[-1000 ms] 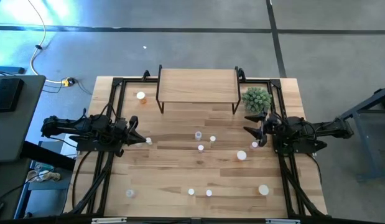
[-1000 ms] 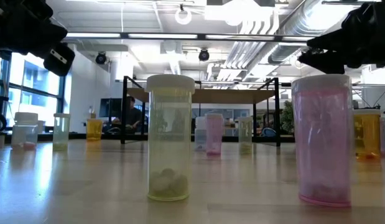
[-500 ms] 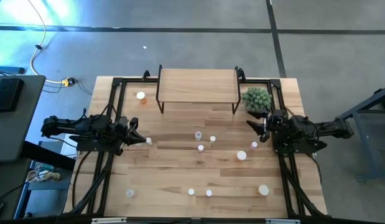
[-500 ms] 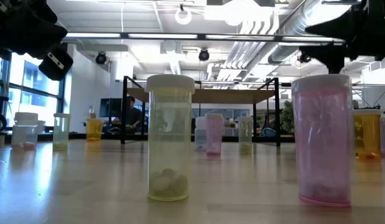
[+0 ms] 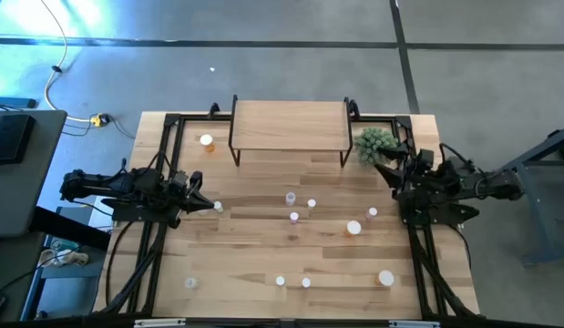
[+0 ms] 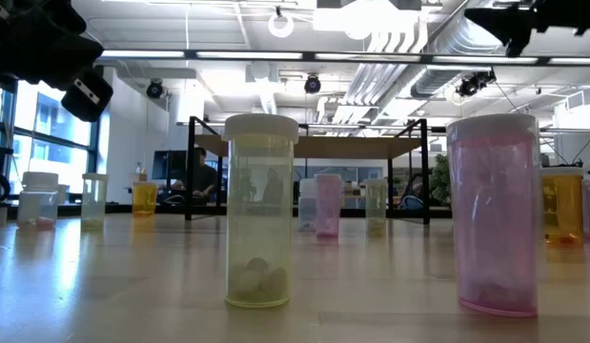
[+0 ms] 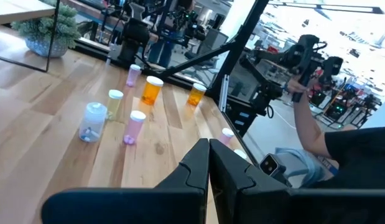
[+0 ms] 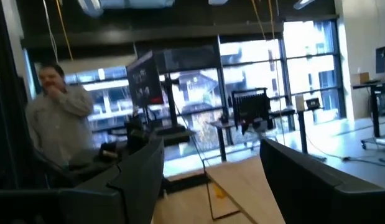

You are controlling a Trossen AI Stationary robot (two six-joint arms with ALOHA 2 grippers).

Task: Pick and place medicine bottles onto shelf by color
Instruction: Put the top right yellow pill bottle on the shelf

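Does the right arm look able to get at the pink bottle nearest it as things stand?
Probably yes. The right end effector is open by the plant, and the pink bottle stands alone on bare table just in front, with nothing between them.

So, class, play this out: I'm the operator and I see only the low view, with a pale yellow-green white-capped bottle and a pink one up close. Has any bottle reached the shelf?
Observer: No. From above, the small light-wood shelf on black legs carries no bottle.
Operator: Where is the left gripper?
Observer: The left gripper is shut, over the left side of the wooden table.
Operator: And the right one?
Observer: The right gripper is open with nothing between its fingers, close to the green spiky plant beside the shelf.
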